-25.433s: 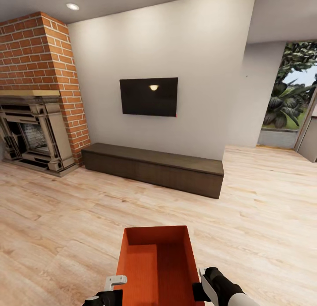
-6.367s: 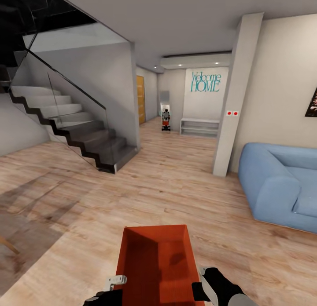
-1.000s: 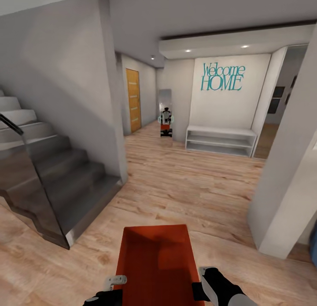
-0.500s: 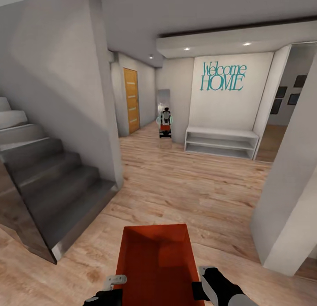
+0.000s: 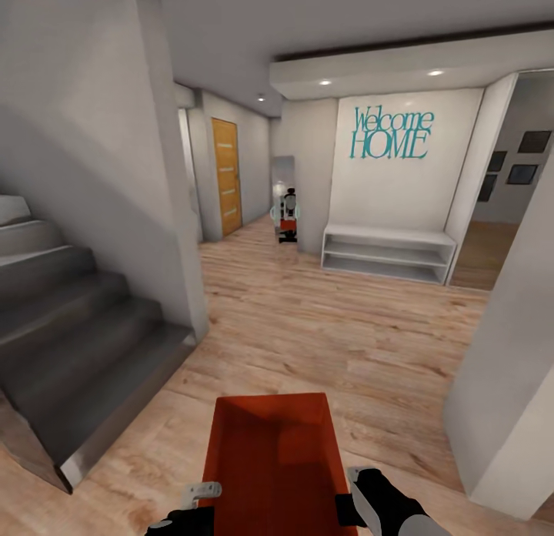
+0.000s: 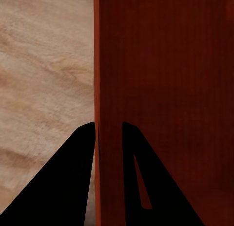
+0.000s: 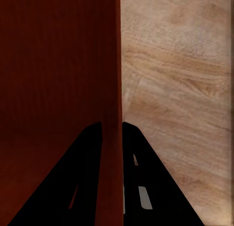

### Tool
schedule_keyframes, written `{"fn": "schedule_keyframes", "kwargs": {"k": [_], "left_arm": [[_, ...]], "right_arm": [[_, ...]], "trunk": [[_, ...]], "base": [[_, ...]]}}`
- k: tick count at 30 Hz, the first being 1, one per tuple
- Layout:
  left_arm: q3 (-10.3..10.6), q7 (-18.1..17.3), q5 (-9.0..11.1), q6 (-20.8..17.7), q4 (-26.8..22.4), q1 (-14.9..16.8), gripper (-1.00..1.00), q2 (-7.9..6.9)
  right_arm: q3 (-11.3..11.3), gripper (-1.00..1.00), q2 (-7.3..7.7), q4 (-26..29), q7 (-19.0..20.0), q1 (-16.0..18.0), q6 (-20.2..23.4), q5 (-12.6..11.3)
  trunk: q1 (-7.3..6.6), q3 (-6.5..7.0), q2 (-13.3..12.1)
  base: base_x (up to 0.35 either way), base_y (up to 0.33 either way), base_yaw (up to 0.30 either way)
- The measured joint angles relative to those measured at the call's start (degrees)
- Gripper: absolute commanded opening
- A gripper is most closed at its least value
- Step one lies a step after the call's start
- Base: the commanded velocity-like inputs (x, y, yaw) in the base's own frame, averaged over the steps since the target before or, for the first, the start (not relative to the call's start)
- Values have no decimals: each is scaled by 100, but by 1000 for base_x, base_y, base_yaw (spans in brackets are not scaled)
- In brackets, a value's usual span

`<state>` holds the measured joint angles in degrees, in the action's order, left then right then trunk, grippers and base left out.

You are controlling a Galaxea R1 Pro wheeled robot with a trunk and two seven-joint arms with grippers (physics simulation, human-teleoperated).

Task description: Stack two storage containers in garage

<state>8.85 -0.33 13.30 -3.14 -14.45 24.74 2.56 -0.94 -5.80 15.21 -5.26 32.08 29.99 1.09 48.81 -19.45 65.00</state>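
In a wood-floored hallway, storage container (image 5: 273, 463), left end effector (image 6: 108, 133) and right end effector (image 7: 112, 131) clamped on its side walls.

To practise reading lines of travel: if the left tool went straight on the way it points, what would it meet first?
Probably the wood floor beyond; the left tool already straddles the storage container wall, though depth is unclear.

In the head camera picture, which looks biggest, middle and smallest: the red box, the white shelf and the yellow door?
1. Red box: looks biggest, but it's right by the camera.
2. White shelf.
3. Yellow door: about as big as the shelf, too close to call. It's farthest away.
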Motion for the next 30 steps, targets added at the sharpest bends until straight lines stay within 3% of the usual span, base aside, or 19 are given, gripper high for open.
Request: {"fn": "schedule_keyframes", "kwargs": {"k": [30], "left_arm": [[0, 0, 0, 1, 0, 0, -100, 0]], "right_arm": [[0, -100, 0, 0, 0, 0, -1, -1]], "trunk": [[0, 0, 0]], "base": [[339, -119, 0]]}}
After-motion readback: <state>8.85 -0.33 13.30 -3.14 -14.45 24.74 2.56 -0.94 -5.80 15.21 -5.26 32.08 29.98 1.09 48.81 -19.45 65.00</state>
